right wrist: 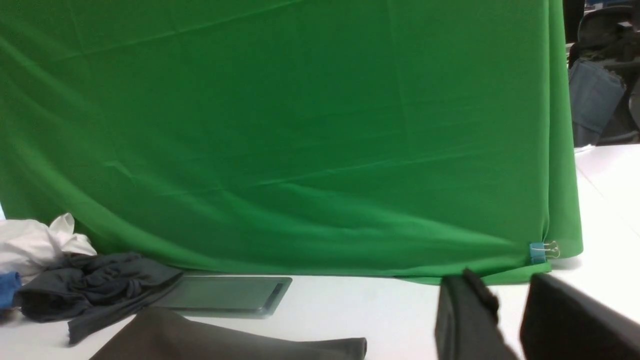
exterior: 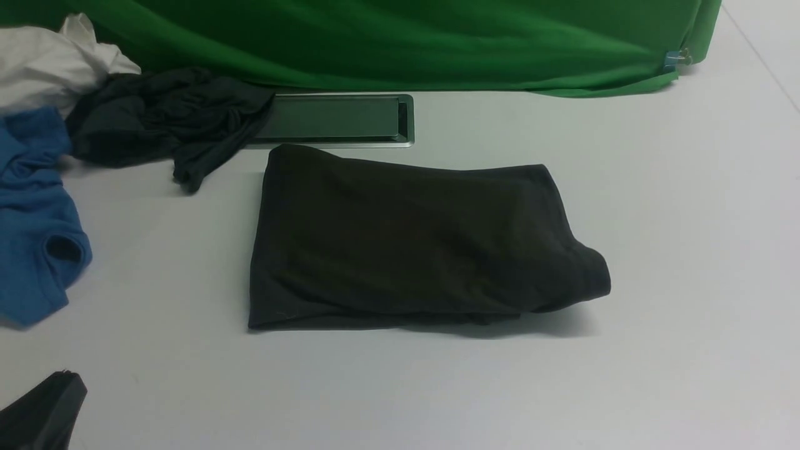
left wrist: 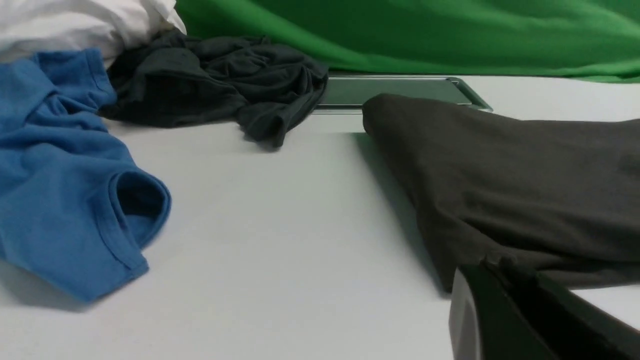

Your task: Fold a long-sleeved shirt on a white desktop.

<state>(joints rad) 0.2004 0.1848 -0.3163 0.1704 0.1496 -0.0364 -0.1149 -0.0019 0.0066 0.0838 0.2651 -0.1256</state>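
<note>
- the left hand (exterior: 44,409) is shut on nothing, only its dark tip showing at the frame's corner.
- beyond it lie a blue shirt (exterior: 31,219), white cloth (exterior: 44,62) and a dark grey garment (exterior: 162,119) overlapping the hatch (exterior: 337,119).
- the long-sleeved shirt (exterior: 406,240) lies folded on the bench (exterior: 687,250), ahead between both hands.
- the right hand (right wrist: 510,320) stands narrowly parted, empty, cut off by the frame edge.

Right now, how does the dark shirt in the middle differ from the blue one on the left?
The dark shirt is folded into a flat rectangle; the blue shirt lies crumpled with a sleeve opening showing. The dark shirt sits mid-desk by itself; the blue shirt sits in the pile beside the grey garment. Both rest on the desktop.
</note>
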